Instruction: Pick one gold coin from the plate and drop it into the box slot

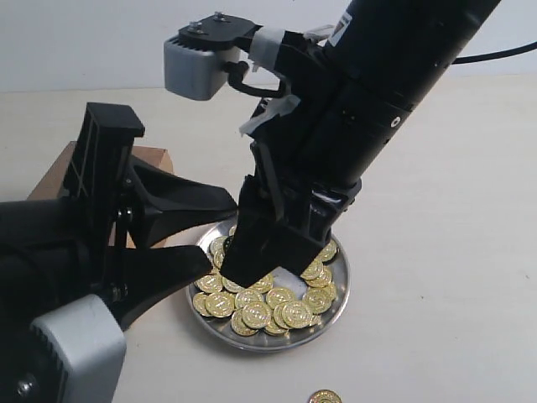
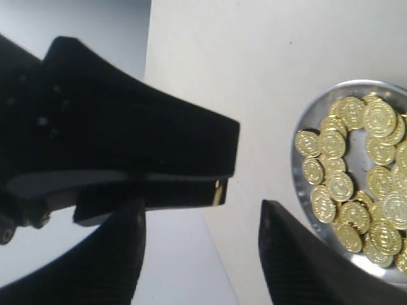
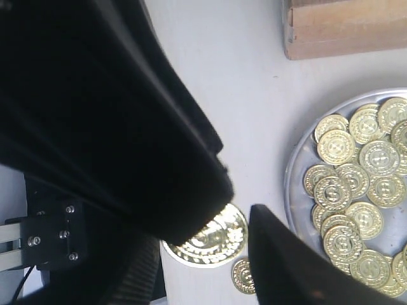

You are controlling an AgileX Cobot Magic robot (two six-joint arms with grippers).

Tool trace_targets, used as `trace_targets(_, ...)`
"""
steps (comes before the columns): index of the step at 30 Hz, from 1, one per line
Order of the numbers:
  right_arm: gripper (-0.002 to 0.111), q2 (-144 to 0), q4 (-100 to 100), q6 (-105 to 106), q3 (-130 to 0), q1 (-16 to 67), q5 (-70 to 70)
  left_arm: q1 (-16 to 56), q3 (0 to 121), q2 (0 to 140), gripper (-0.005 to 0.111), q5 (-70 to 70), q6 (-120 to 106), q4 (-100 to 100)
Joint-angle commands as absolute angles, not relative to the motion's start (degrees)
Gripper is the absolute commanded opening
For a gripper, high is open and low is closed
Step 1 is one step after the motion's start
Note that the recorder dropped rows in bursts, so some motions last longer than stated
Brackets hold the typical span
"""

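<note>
The silver plate [image 1: 340, 302] [image 2: 296, 166] [image 3: 291, 181] holds several gold coins [image 1: 252, 309] [image 3: 337, 147]. My right gripper [image 1: 277, 270] [image 3: 238, 217] hangs over the plate's left part, part open around one gold coin [image 3: 213, 241] that sits between its two black fingers. In the left wrist view that coin shows as a thin gold edge [image 2: 218, 192] at the finger's tip. My left gripper [image 1: 220, 228] [image 2: 202, 222] stands open and empty just left of the plate. The brown box [image 1: 153, 158] [image 3: 343, 28] lies behind the left arm; its slot is hidden.
One loose gold coin [image 1: 324, 396] [image 3: 244, 277] lies on the pale table in front of the plate. The left arm's black body [image 1: 67, 277] fills the left foreground and covers most of the box.
</note>
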State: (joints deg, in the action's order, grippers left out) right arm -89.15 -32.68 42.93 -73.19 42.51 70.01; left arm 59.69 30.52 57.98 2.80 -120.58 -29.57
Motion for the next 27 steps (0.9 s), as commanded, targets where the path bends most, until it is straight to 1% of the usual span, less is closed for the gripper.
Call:
trace_targets(1,0.043,-88.8,-33.1,43.8,-73.0,42.6,70.0,60.1,30.9,58.5,0.052,4.1,-120.2,-28.9)
trace_targets(9,0.043,-88.8,-33.1,43.8,-73.0,42.6,70.0,60.1,30.9,58.5,0.052,4.6,-120.2,-28.7)
trace_targets(11,0.043,-88.8,-33.1,43.8,-73.0,42.6,70.0,60.9,30.9,58.6,0.049,4.5,-120.2,-28.7)
trace_targets(14,0.043,-88.8,-33.1,43.8,-73.0,42.6,70.0,62.4,30.9,58.7,0.042,4.4,-120.2,-28.6)
trace_targets(15,0.043,-88.8,-33.1,43.8,-73.0,42.6,70.0,62.4,30.9,58.7,0.041,4.3,-120.2,-28.6)
trace_targets(27,0.043,-88.8,-33.1,44.0,-73.0,42.6,70.0,62.4,30.9,58.7,0.043,4.3,-120.2,-28.9)
